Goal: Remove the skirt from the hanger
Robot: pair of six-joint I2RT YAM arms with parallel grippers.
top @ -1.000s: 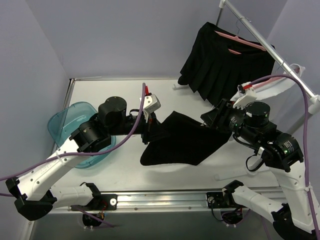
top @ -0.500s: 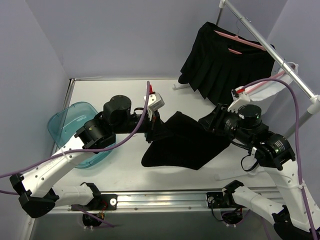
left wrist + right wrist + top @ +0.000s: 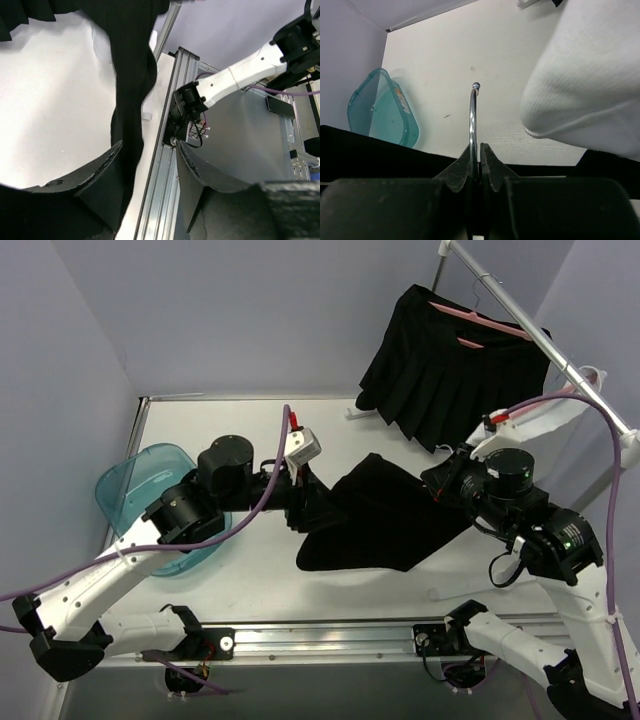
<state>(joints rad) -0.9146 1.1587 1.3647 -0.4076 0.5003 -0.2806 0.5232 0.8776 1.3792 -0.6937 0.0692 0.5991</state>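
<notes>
Over the middle of the bench point(image 3: 200, 430), you have the black skirt point(image 3: 375, 525) spanning both arms. Your right jaws are clamped on the hanger hook point(image 3: 473, 120). Your left jaws stand spread apart, with the skirt's edge hanging right at them.

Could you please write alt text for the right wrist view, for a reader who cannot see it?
The right gripper is shut on a metal hanger hook standing upright, black skirt stretched across below it. Behind: white table, teal bin at left, white cloth at upper right.
</notes>
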